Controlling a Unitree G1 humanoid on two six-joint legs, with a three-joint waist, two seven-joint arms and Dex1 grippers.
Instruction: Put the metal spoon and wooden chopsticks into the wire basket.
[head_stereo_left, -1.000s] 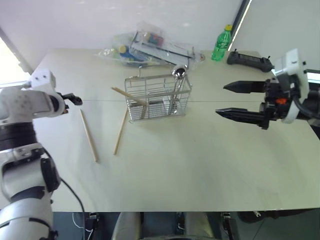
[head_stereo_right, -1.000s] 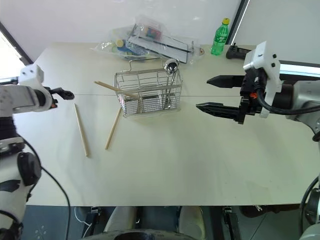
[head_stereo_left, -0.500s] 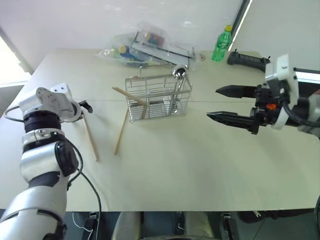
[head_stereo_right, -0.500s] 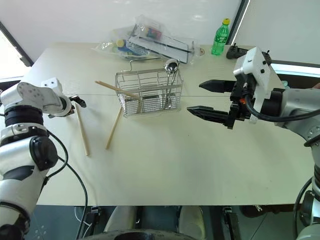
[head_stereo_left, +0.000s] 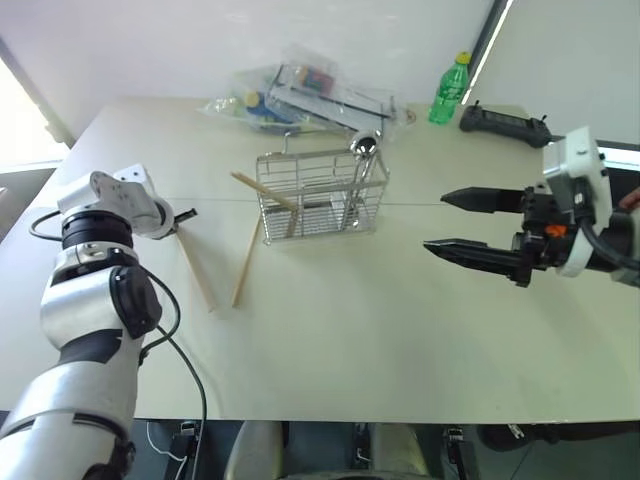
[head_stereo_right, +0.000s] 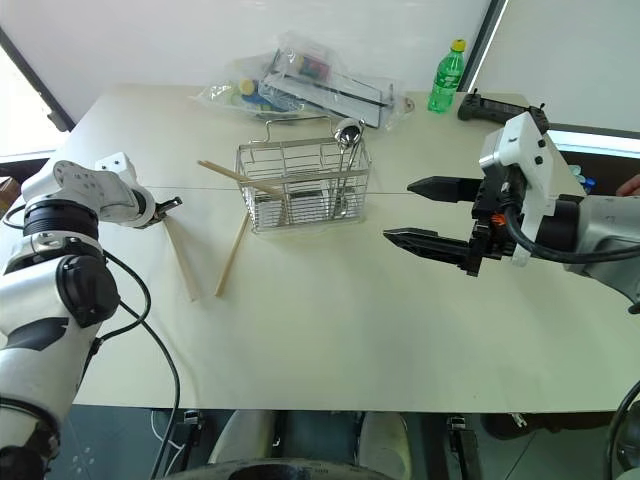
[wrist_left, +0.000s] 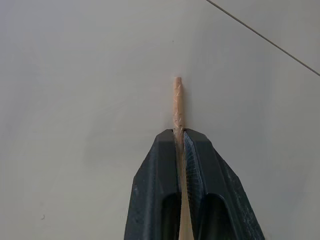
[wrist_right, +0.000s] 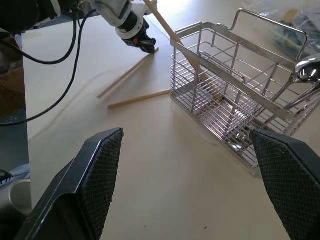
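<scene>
The wire basket (head_stereo_left: 320, 192) stands mid-table with the metal spoon (head_stereo_left: 362, 147) upright in it, bowl up. One of the wooden chopsticks (head_stereo_left: 262, 192) leans out of the basket's left side. Another chopstick (head_stereo_left: 245, 262) lies loose on the table left of the basket. Beside it lies a further chopstick (head_stereo_left: 200, 275), and my left gripper (head_stereo_left: 188, 213) is shut on its far end; its tip (wrist_left: 176, 97) pokes out past the closed fingers (wrist_left: 200, 150). My right gripper (head_stereo_left: 437, 220) hovers open to the right of the basket, with nothing between its fingers (wrist_right: 100, 165).
A clear plastic bag of items (head_stereo_left: 300, 92) lies behind the basket. A green bottle (head_stereo_left: 447, 90) and a black controller (head_stereo_left: 503, 121) sit at the back right. Bare tabletop (head_stereo_left: 350, 330) stretches in front of the basket.
My left gripper came down to the table and went from open to shut on the far end of the left chopstick. The right gripper stayed open, about where it was.
</scene>
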